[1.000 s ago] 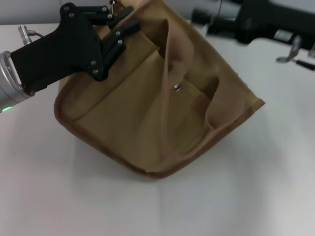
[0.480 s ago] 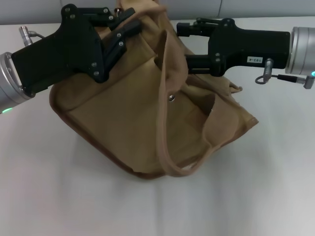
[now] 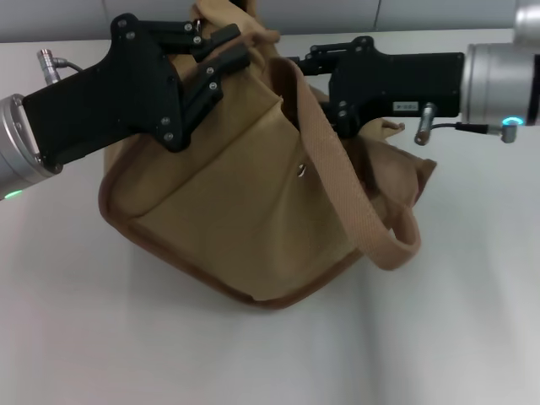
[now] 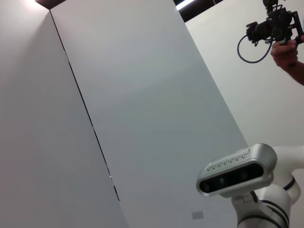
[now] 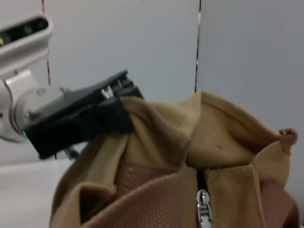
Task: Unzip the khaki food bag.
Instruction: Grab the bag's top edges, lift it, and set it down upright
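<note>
The khaki food bag [image 3: 228, 211] is a tan canvas tote with brown trim, tilted on the white table. One wide handle [image 3: 354, 202] hangs across its front, beside the pocket's metal snap [image 3: 302, 171]. My left gripper [image 3: 218, 52] is shut on the bag's top edge at its left end; it also shows in the right wrist view [image 5: 80, 121]. My right gripper [image 3: 314, 84] is open at the right side of the bag's top, its tips partly behind the handle. The right wrist view shows the bag's top [image 5: 223, 142] with the silver zipper pull [image 5: 203, 205] close below the camera.
The white table [image 3: 126, 337] spreads in front of and beside the bag. The left wrist view shows only wall panels, my right arm with its wrist camera and a person's hand with a camera rig [image 4: 278, 31].
My right gripper came in from the back right to the bag's top. The bag's handle shifted to the right across the front. My left gripper kept its hold.
</note>
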Controlling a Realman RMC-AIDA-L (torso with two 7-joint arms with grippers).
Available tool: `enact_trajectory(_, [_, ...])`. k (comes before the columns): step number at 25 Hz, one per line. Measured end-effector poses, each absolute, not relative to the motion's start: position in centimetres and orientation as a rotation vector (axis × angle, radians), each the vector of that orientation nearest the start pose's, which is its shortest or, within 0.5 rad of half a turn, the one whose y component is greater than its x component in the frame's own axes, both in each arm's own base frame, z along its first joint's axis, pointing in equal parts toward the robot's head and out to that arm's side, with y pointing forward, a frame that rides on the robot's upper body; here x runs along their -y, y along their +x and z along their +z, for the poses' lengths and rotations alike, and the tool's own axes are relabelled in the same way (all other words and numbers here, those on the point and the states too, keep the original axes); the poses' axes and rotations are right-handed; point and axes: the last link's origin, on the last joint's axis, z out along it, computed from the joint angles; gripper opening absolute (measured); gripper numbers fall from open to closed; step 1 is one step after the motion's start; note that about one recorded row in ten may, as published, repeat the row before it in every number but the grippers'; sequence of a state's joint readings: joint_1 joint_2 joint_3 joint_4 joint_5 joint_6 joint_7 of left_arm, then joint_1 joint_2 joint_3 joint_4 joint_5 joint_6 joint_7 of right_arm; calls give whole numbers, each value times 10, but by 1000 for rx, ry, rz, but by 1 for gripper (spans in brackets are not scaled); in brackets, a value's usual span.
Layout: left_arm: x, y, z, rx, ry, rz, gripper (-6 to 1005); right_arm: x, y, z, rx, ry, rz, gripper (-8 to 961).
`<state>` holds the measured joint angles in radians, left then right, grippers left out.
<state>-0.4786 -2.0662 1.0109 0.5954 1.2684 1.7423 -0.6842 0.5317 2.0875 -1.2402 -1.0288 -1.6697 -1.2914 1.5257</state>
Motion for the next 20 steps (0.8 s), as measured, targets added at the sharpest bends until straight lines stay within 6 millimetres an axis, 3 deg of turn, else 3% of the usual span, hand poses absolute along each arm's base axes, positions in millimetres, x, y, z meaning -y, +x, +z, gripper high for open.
enact_trajectory(6, [-315, -197, 21, -378, -2341, -1243, 109, -368, 137, -24, -118, -2788, 570, 565])
enact_trajectory(13, [-315, -195, 21, -391, -2342, -1249, 112, -368, 128, -27, -59, -2790, 556, 481])
enact_trajectory(20, [-314, -196, 23, -396, -2329, -1244, 115, -368, 131, -26, -85, -2775, 570, 226])
